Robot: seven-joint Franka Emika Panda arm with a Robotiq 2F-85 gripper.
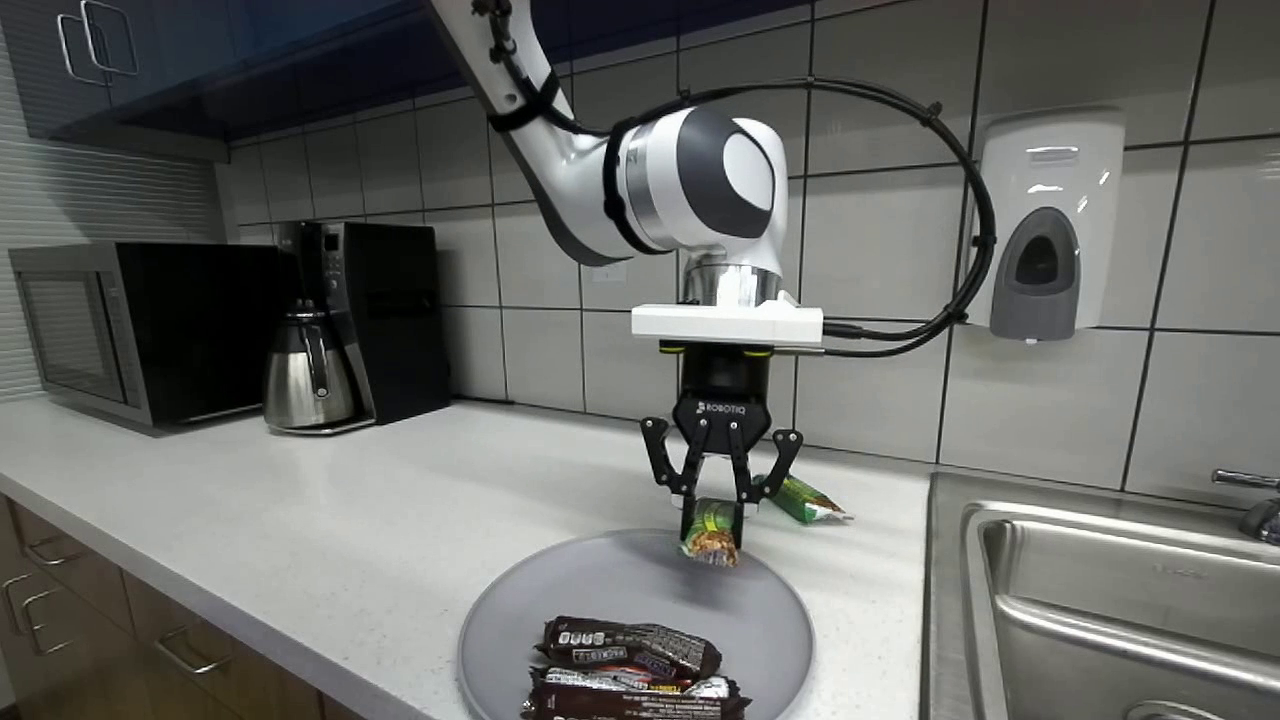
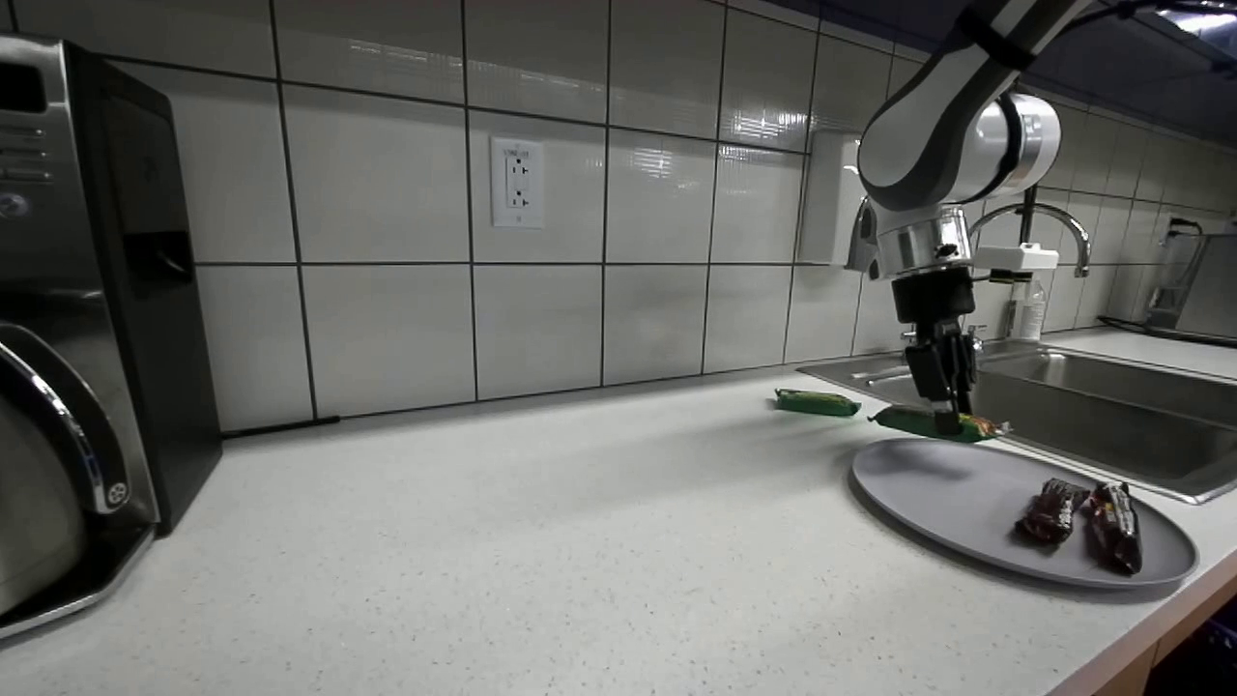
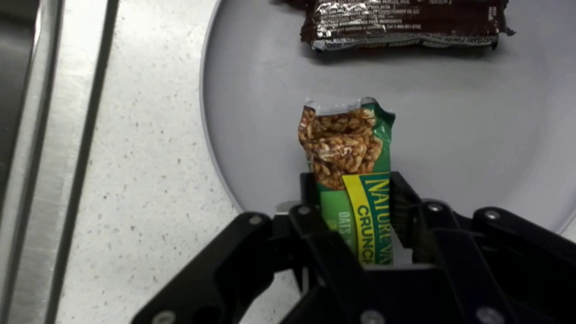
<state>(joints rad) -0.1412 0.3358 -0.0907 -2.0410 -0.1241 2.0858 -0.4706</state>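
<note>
My gripper [image 1: 712, 522] is shut on a green granola bar [image 3: 344, 157], with one finger on each long side. The bar lies level in the jaws; its rear part is hidden by the gripper in the wrist view. In an exterior view the held bar [image 2: 904, 420] hangs a little above the far edge of a grey round plate [image 2: 928, 507]. Dark brown wrapped bars [image 1: 632, 645] lie side by side on the plate's near part; one brown bar [image 3: 405, 20] shows in the wrist view. A second green bar [image 1: 803, 500] lies on the counter behind the gripper, near the wall.
A steel sink [image 1: 955, 600] is set in the counter beside the plate. A coffee maker [image 1: 390, 310] with a steel carafe [image 1: 310, 375] and a microwave [image 1: 190, 330] stand along the counter. A soap dispenser [image 1: 1050, 220] hangs on the tiled wall behind the arm.
</note>
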